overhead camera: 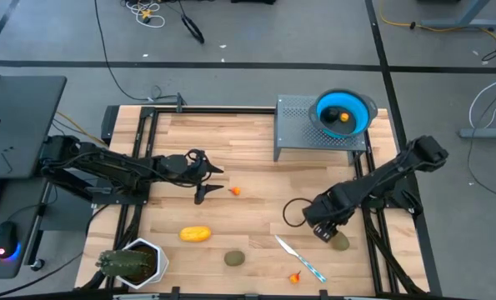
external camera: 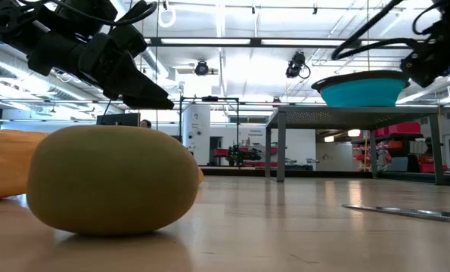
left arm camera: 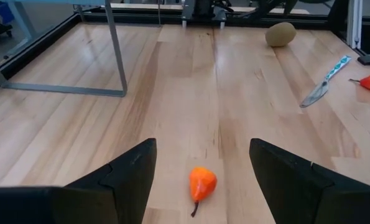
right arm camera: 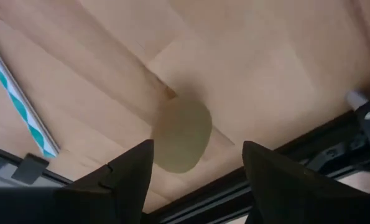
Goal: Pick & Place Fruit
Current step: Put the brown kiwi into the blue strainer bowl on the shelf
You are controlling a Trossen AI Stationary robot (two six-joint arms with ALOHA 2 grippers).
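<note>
My left gripper [overhead camera: 207, 180] [left arm camera: 202, 146] hangs open over the table's middle left, a tiny orange-red bit [overhead camera: 236, 191] [left arm camera: 202, 183] lying on the wood just ahead of its fingers. My right gripper [overhead camera: 324, 231] [right arm camera: 197, 177] points down, open, above an olive-brown roundish fruit [overhead camera: 340, 242] [right arm camera: 181, 134] that rests on the table near the right rail. A yellow oblong fruit [overhead camera: 195, 234], a second olive-brown fruit [overhead camera: 234, 258] [external camera: 111, 177] and another orange-red bit [overhead camera: 295, 277] lie near the front edge. The blue bowl [overhead camera: 344, 112] holds an orange piece and a small black ball.
The blue bowl sits on a grey perforated stand [overhead camera: 302, 125] at the far right. A slim knife with a light-blue handle [overhead camera: 299, 257] lies between the front fruits. A spiky plant in a white pot [overhead camera: 132, 262] stands at the front left corner. Black rails frame the table.
</note>
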